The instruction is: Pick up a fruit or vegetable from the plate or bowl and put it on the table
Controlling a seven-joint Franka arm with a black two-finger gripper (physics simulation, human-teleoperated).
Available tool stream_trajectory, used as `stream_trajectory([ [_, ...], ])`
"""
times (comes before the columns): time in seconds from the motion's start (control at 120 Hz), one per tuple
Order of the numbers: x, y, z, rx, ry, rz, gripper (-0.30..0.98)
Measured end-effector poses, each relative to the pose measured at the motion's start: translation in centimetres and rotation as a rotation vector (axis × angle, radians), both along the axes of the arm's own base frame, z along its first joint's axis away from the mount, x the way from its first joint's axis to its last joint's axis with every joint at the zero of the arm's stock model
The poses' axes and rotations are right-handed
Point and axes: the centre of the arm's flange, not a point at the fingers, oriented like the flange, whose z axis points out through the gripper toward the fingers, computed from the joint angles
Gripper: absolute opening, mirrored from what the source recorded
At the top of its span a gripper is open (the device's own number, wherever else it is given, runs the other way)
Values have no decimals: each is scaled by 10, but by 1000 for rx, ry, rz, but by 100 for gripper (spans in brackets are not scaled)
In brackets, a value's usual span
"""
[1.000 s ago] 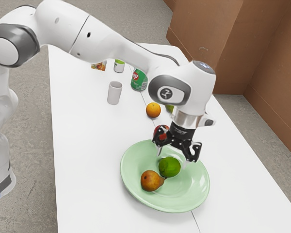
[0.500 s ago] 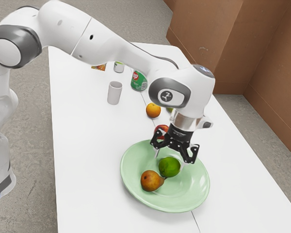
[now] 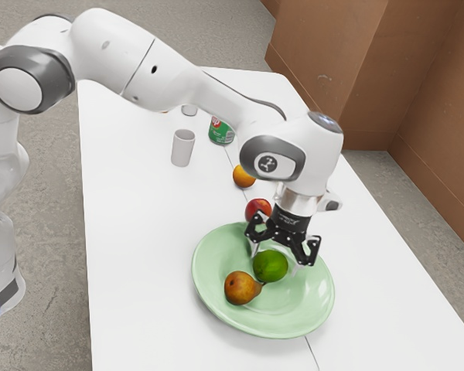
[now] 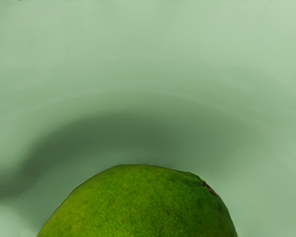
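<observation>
My gripper (image 3: 275, 261) is open above the light green plate (image 3: 205, 290), with its two fingers spread on either side of the round green fruit (image 3: 271, 267). In the wrist view the green fruit (image 4: 143, 202) lies at the lower edge, just under the hand, against the plate's surface (image 4: 148, 44). A brownish-orange pear (image 3: 240, 288) rests on the plate beside the green fruit. Whether either finger touches the green fruit, I cannot tell.
Just beyond the plate's rim is a red fruit (image 3: 257, 209) on the white table (image 3: 139, 263), partly behind my hand. Farther off stand an orange (image 3: 243, 177), a grey cup (image 3: 182, 148) and a green can (image 3: 220, 131).
My hand has come down a little toward the green fruit, and the arm has lowered with it. The fruits and the plate are where they were.
</observation>
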Motion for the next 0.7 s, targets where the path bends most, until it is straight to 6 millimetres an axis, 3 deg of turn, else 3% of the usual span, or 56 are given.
stream_trajectory([
  [0.7,0,5,-16,2,16,-16,69],
])
